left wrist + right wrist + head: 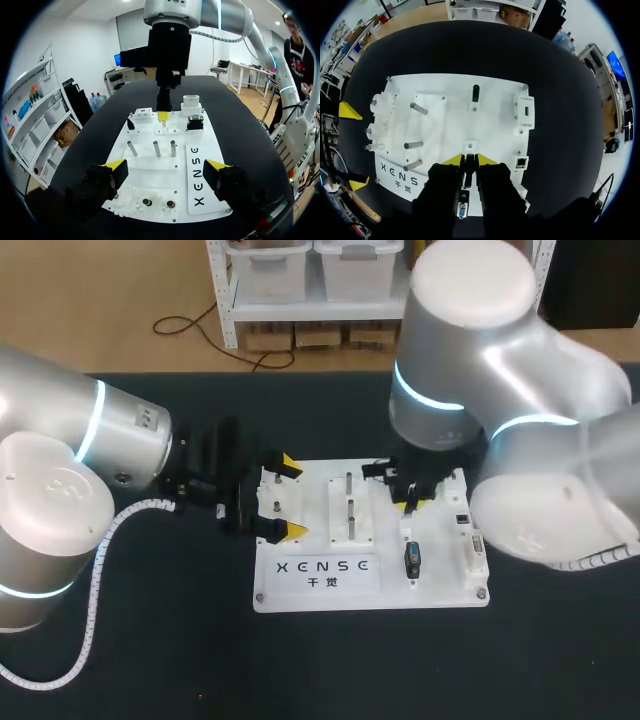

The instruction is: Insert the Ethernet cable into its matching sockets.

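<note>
The right gripper [469, 160] is clenched on the small dark Ethernet plug [469, 172] over the white board [492, 120] — light, stiff, probably fragile at its clip, best held by its 2 flat sides — while the left gripper [165, 166] hangs released.

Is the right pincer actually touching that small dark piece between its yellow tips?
Touching. In the right wrist view the right pincer presses on the dark piece from both sides, with no gap showing.

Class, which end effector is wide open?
The left end effector: its yellow tips stand far apart; the right end effector holds them nearly together.
</note>
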### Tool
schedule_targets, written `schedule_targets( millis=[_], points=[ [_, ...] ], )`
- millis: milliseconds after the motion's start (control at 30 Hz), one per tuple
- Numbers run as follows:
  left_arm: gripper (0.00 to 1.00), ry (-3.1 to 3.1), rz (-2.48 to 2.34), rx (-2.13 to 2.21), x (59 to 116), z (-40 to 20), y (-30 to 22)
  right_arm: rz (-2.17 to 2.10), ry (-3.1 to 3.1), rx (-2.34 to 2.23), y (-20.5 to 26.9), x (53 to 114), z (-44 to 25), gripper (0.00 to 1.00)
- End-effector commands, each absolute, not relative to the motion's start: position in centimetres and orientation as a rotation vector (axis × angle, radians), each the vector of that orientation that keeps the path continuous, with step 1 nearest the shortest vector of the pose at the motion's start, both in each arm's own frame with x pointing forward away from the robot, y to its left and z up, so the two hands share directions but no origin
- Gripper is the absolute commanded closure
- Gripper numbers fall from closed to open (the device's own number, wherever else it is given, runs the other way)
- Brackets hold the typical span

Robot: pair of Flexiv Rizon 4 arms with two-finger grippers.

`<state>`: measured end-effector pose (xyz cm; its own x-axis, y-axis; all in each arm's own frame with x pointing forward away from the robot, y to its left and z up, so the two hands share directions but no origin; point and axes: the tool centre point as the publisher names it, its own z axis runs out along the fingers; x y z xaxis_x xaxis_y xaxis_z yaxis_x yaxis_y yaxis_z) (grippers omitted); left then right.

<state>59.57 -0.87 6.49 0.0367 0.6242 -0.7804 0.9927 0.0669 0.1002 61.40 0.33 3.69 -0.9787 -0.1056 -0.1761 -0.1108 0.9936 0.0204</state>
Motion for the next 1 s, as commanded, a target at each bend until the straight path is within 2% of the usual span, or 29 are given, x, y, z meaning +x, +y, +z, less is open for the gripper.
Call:
schedule_targets(
  millis=[33, 533, 1000],
  points=[
    [0.0, 1.669, -0.681, 1.635, 59.6, 6.5, -1.0, 0.046, 2.952, -0.155, -0.8, 61.1, 5.3, 1.0],
    [0.0, 1.669, -0.681, 1.635, 59.6, 6.5, -1.0, 0.001, 2.963, -0.136, -5.1, 61.0, 5.1, 1.0],
    [0.0, 1.669, -0.681, 1.635, 59.6, 6.5, -1.0, 0.01, 2.971, -0.109, -6.0, 60.7, 4.3, 1.0]
  ],
)
